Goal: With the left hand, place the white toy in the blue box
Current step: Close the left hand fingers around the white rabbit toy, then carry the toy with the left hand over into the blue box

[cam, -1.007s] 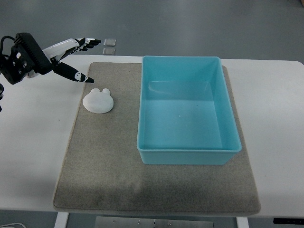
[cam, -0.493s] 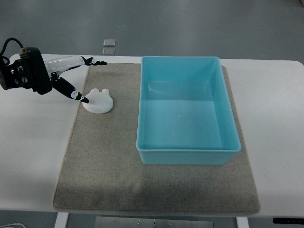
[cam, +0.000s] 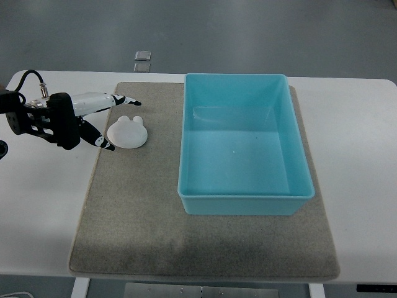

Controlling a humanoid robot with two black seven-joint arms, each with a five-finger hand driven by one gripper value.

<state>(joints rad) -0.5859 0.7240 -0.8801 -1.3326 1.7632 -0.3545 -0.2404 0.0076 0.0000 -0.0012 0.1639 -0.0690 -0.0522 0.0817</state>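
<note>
A white bunny-shaped toy (cam: 128, 133) lies flat on the grey mat (cam: 142, 217), left of the blue box (cam: 243, 144). The box is open-topped and holds nothing. My left hand (cam: 118, 121) reaches in from the left edge, spread around the toy's left side. The upper fingers (cam: 121, 99) stretch past the toy's far edge, and the thumb (cam: 102, 142) sits by its near-left edge. The hand is open and does not hold the toy. The right arm does not show.
The mat covers most of a white table (cam: 356, 161). Two small grey squares (cam: 142, 60) lie on the floor beyond the table's far edge. A black cable (cam: 28, 77) loops from the left wrist.
The left hand has come down and toward me, from above the mat's far-left corner to flanking the toy. The toy has barely shifted.
</note>
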